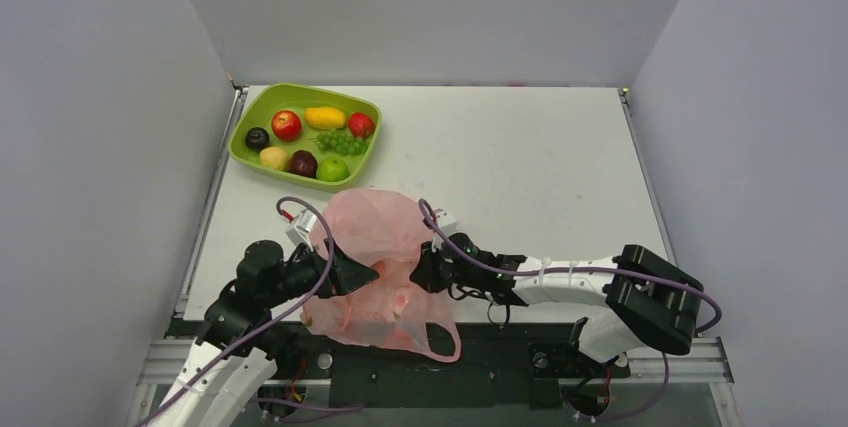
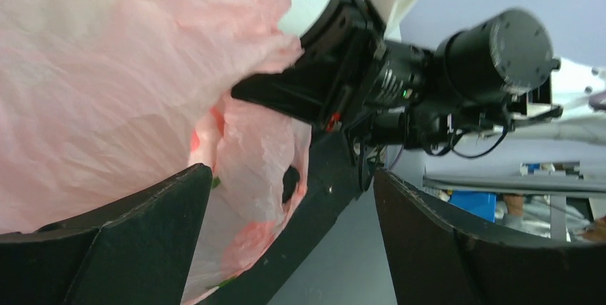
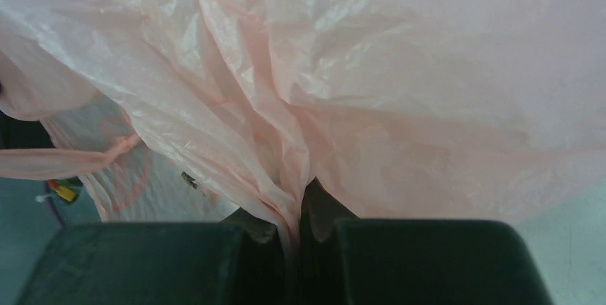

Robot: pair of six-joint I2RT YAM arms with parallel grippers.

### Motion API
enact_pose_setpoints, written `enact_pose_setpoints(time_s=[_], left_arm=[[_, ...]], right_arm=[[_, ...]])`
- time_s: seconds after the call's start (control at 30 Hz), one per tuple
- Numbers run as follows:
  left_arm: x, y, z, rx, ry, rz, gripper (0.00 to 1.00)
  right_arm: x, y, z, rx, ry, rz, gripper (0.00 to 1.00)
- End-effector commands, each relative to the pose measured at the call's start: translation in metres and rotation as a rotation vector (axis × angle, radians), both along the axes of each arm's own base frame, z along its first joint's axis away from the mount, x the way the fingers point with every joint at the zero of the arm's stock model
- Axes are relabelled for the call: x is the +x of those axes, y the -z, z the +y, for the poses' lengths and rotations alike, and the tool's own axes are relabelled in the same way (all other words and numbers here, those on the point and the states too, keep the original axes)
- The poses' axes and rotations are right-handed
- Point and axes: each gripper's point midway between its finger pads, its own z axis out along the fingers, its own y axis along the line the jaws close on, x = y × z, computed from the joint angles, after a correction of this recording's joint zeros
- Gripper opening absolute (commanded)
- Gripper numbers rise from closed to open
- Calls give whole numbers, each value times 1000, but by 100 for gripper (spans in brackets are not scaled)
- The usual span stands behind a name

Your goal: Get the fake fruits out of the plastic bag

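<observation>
Pink plastic bag (image 3: 400,69) fold clamped in right end effector (image 3: 296,223) — both wrist views, left end effector (image 2: 291,171) spread apart

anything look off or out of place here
Only the plastic bag: it lies crumpled at the near edge of the table, its handle loop drooping past that edge, one fold pinched in the shut right gripper. The fruits sit tidily in the green tray; nothing spilled.

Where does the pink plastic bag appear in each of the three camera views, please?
Top external: the plastic bag lies low centre, between both arms.
Left wrist: the bag fills the left half.
Right wrist: the bag fills nearly the whole frame.
Shared landmark: the right gripper, shut on the bag's film, also seen from the left wrist and its own camera.
</observation>
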Motion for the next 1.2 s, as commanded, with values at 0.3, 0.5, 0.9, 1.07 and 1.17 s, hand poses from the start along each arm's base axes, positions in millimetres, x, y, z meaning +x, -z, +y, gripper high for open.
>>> enact_pose_setpoints(time_s=[0.3,0.5,0.9,1.07,1.17], left_arm=[[-4,-4,-39,224,204,-104,81],[20,24,-30,351,74,-89,69],[66,44,-35,463,-43,-207,52],[75,60,-29,500,-110,-179,52],[93,46,-10,499,-268,-242,53]], right_arm=[[36,-67,37,254,77,23,0],[33,-71,33,252,84,19,0],[24,-70,35,256,67,23,0],[22,-72,35,263,61,20,0],[19,-69,33,262,57,23,0]])
